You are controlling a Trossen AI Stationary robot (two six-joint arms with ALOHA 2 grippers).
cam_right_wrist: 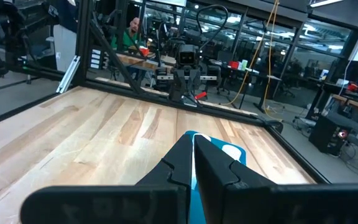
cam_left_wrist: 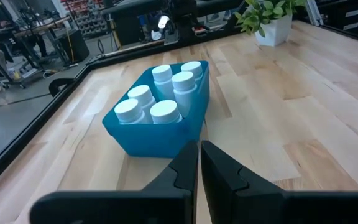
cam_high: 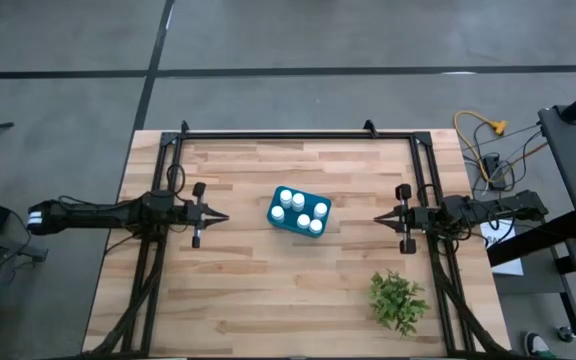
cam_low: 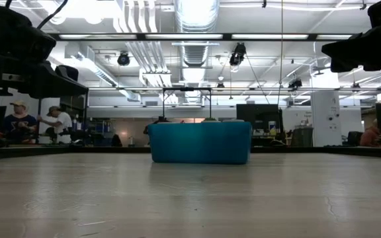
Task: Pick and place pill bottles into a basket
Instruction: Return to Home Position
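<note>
The teal-blue basket (cam_high: 298, 211) stands on the table's middle, with several white pill bottles (cam_high: 299, 208) standing upright inside it. It also shows in the low view (cam_low: 200, 142) and the left wrist view (cam_left_wrist: 157, 121), where the bottles (cam_left_wrist: 165, 93) stand side by side. My left gripper (cam_high: 223, 216) is shut and empty, left of the basket. My right gripper (cam_high: 379, 217) is shut and empty, right of the basket. In the right wrist view, the basket (cam_right_wrist: 229, 152) is partly hidden behind my fingers.
A green leafy plant (cam_high: 398, 300) in a white pot stands near the table's front right. A black frame (cam_high: 298, 133) runs along the table's far edge and sides. Bare wood lies between each gripper and the basket. People show in the room beyond the table.
</note>
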